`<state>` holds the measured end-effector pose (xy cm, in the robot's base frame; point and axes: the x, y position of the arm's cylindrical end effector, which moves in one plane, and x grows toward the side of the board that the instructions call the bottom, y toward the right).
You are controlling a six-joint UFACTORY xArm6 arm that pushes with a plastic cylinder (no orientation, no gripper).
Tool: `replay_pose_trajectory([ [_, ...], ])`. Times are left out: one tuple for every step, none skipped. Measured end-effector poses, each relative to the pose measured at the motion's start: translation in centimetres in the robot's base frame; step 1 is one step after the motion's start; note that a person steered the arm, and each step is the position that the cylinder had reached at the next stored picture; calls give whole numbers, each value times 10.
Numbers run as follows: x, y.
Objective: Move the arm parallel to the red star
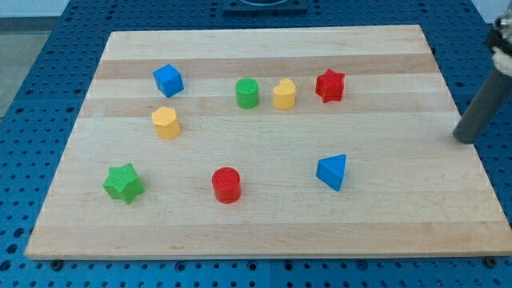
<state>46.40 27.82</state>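
Note:
The red star (330, 86) sits on the wooden board (264, 224) at the upper right, just right of a yellow heart-shaped block (284, 94). My tip (465, 139) is at the board's right edge, well to the right of the red star and a little lower in the view. The dark rod slants up to the view's right edge. It touches no block.
A green cylinder (247, 93) is left of the yellow heart. A blue cube (168, 80) and a yellow hexagonal block (166, 122) lie at the upper left. A green star (123, 183), a red cylinder (226, 185) and a blue triangular block (333, 171) lie lower down.

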Motion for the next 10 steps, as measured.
replay_pose_trajectory([
  [1,0],
  [1,0],
  [1,-1],
  [1,-26],
  [-2,-63],
  [-53,-54],
  [-89,-52],
  [-11,-51],
  [-16,-50],
  [-96,-50],
])
